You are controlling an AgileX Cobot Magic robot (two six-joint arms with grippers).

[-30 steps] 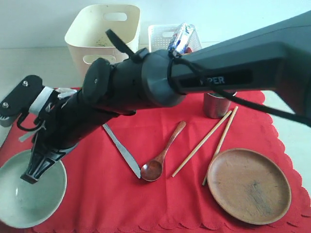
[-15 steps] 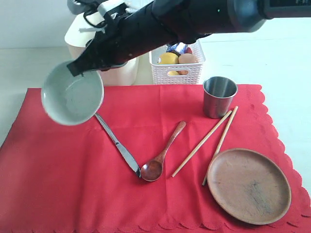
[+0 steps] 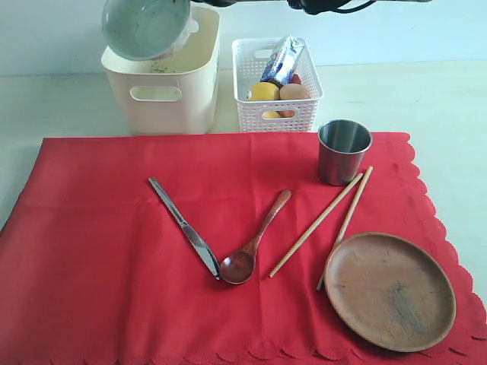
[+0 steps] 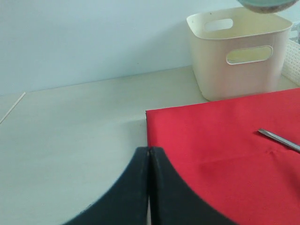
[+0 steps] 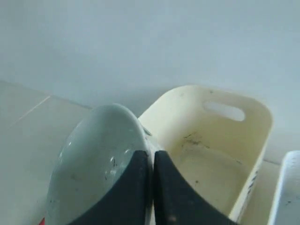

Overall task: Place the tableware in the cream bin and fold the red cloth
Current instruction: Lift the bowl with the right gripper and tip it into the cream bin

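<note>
The pale speckled bowl (image 3: 146, 26) is being held high by the right gripper (image 5: 151, 157). Its rim is being pinched between the two black fingers, which are almost shut on it. The bowl is being tipped on its side by one corner of the open top of the cream bin (image 3: 163, 91), and it is not inside. Only a small dark bit of that arm is being shown at the top edge of the exterior view.

The left gripper (image 4: 148, 152) is being kept well above the table (image 4: 70, 131), near a corner of the red cloth (image 3: 99, 251). Its fingers are being pressed together with nothing between them.

These things are being counted on the cloth: one steel cup (image 3: 344, 150), one silver knife (image 3: 185, 226), one dark wooden spoon (image 3: 255, 242), two chopsticks (image 3: 316, 225) and one brown plate (image 3: 390, 291). One white basket (image 3: 278, 114) is being seen just beside the one cream bin, behind the cloth.
</note>
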